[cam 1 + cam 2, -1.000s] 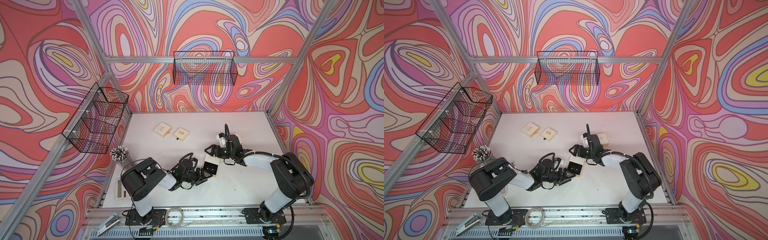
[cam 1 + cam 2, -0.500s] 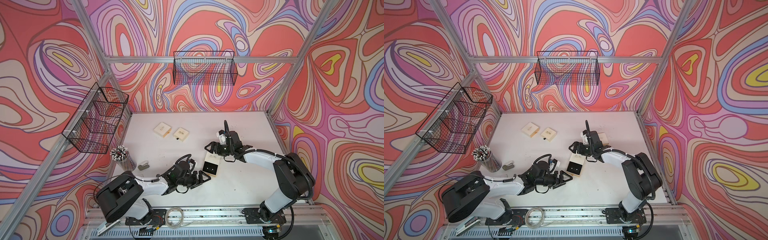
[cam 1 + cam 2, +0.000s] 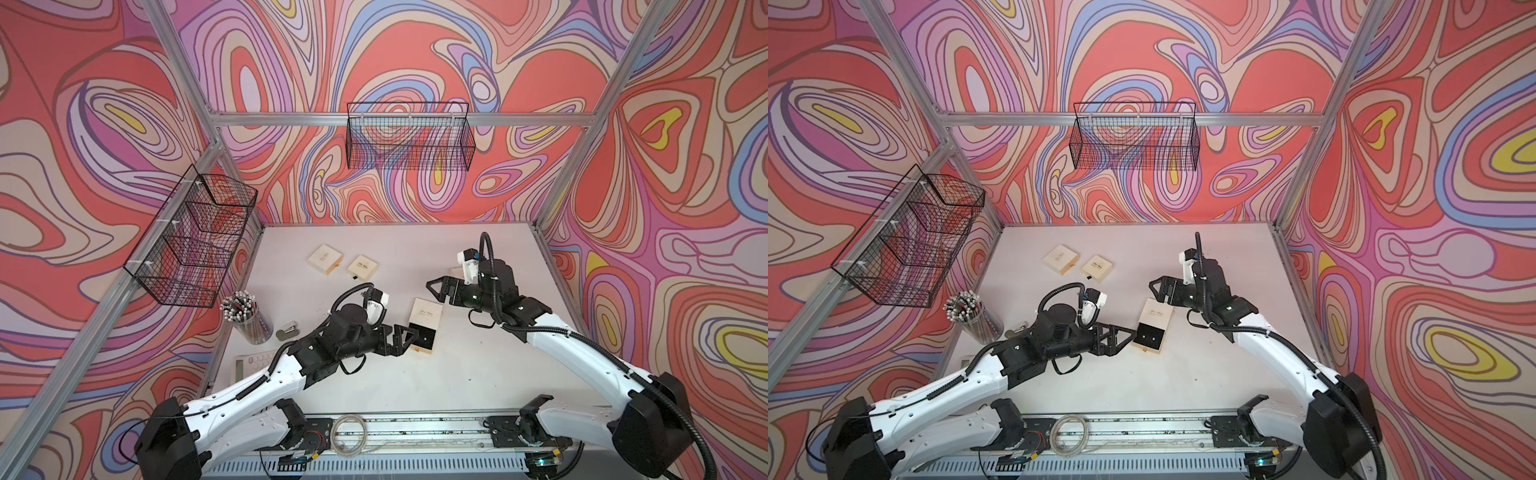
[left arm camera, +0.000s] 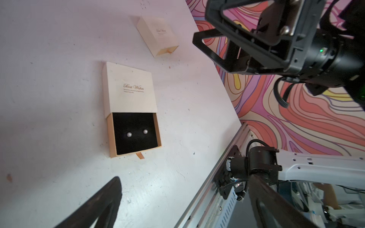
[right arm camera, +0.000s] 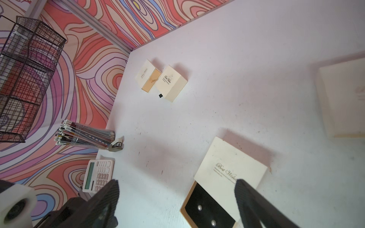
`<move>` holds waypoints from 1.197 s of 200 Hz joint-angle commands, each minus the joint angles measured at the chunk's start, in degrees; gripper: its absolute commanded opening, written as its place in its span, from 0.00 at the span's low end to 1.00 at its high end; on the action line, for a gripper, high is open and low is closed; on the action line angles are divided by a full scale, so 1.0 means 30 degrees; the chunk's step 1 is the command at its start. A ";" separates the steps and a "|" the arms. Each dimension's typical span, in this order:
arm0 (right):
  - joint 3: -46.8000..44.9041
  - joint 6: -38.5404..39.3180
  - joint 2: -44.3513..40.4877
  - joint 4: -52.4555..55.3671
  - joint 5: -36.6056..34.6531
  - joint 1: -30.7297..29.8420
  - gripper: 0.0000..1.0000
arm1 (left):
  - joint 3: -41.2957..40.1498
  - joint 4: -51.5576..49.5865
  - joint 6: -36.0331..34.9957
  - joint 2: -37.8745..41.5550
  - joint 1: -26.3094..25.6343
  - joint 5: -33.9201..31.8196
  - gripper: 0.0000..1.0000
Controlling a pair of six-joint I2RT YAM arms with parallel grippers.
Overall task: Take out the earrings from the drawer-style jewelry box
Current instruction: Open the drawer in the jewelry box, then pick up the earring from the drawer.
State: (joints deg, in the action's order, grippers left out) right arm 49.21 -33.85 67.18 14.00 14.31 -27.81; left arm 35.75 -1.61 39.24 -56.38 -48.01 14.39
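White table (image 3: 457, 374) carries the set-up, and both arms reach in toward its middle. The left gripper (image 3: 404, 340) is raised above the table, just beside the pulled-out end of the box. Its jaws are spread wide with nothing between them; the left wrist view shows the open box beyond the fingertips. The right gripper (image 3: 433, 289) hangs near the far end of the sleeve, apart from it, likewise spread wide and empty, and the left wrist view shows it lifted off the table. The drawer-style jewelry box (image 4: 130, 88) lies flat mid-table, cream sleeve up, "Best Wishes" lettering legible. Its drawer (image 4: 111, 138) is slid most of the way out of the sleeve, exposing the black pad, with the ribbon tab (image 4: 140, 155) at the front edge. The earrings (image 4: 129, 134) — two pearl-like studs — sit side by side in the pad, near its middle, neither touched by a gripper. Status, as judged: the opening step looks done and extraction is not yet begun. Left to do: pinch each stud, lift it clear of the pad and set it on the table. Note — the studs are tiny against the finger width and probably pegged into the pad, so the box may shift unless the other arm steadies it.
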 commanded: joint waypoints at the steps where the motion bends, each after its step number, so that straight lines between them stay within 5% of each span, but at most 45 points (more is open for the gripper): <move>1: -0.0682 0.0124 -0.0689 0.3025 -0.1736 -0.0591 0.90 | -0.0215 -0.0245 -0.3165 0.0783 -0.0037 -0.1327 1.00; 99: -0.0399 -0.1498 0.0503 0.5471 -0.5814 -0.4497 0.69 | -0.4621 0.4544 -0.6372 0.2707 0.0004 -0.3238 1.00; 183: 0.1297 -0.1878 0.5361 0.5135 -0.6719 -0.6494 0.30 | -0.5289 0.5464 -0.7462 0.1882 -0.0009 -0.3264 1.00; 239: 0.1328 -0.2254 0.6868 0.5003 -0.7039 -0.6679 0.27 | -0.5200 0.5339 -0.7310 0.1766 -0.0013 -0.3223 1.00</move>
State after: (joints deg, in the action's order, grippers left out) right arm 52.62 -39.35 86.80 29.19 -5.04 -47.37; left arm 20.29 13.15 18.22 -50.76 -48.01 4.86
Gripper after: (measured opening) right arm 0.274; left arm 0.998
